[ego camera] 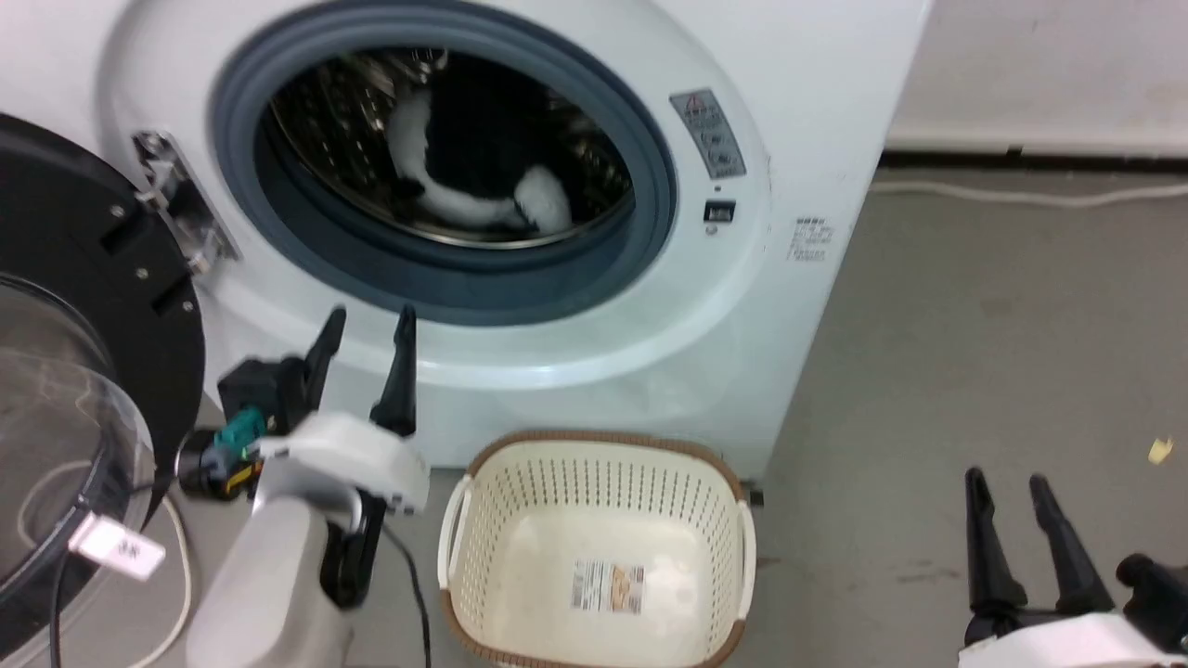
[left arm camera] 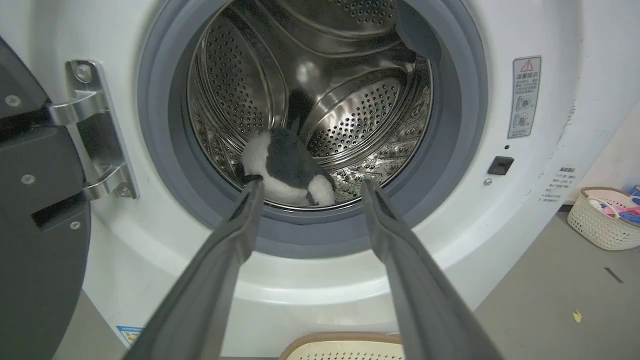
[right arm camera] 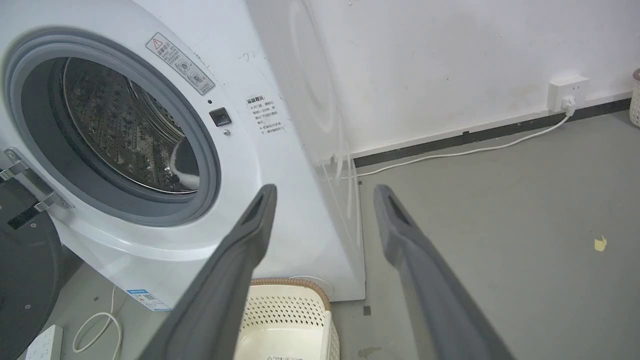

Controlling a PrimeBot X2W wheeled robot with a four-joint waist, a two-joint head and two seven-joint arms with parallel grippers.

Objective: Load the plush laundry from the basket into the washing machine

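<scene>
The black and white plush laundry lies inside the steel drum of the white washing machine, whose round door hangs swung out at the left. Through the grey seal the plush rests at the drum's bottom. The cream basket sits on the floor in front of the washer, holding nothing but its paper label. My left gripper is open just below the door opening, nothing between its fingers. My right gripper is open at the lower right, over bare floor.
A white cable runs along the wall to a socket. A second small basket with coloured items stands beside the washer. A power strip and cord lie under the door. A yellow scrap lies on the grey floor.
</scene>
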